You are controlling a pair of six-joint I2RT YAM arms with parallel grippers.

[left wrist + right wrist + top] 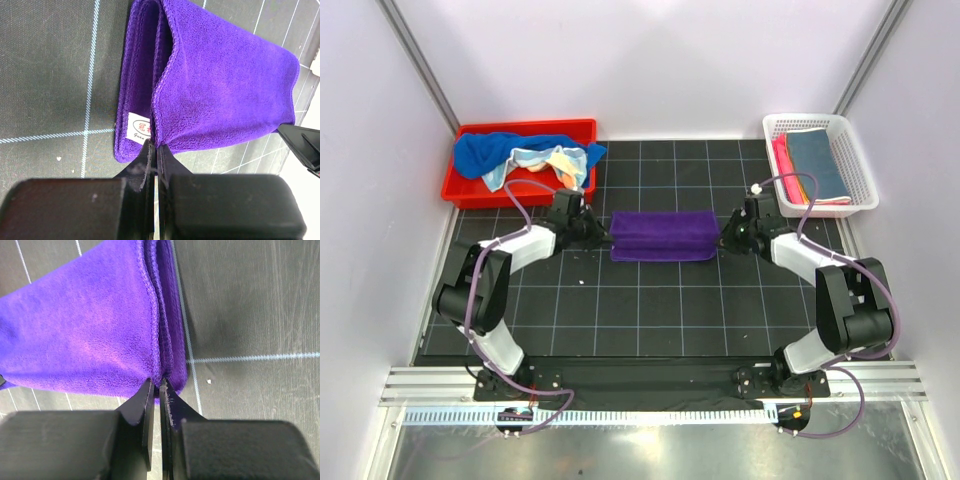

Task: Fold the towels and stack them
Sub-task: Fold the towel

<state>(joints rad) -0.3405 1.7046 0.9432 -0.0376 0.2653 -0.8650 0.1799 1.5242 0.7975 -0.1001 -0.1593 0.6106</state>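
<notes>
A purple towel (663, 233) lies folded into a long strip in the middle of the black mat. My left gripper (603, 228) is at its left end and my right gripper (725, 235) at its right end. In the left wrist view the left gripper (154, 146) is shut on the hem of the purple towel (225, 95) beside a white label (138, 127), and the top layer arches up. In the right wrist view the right gripper (160, 382) pinches the stacked layers of the purple towel (85, 335) at the fold's edge.
A red bin (525, 127) at the back left holds a bright blue towel (485, 150) and a pale multicolour towel (545, 163). A white mesh basket (860, 175) at the back right holds a slate blue towel (817, 160) on a hot pink towel (782, 165).
</notes>
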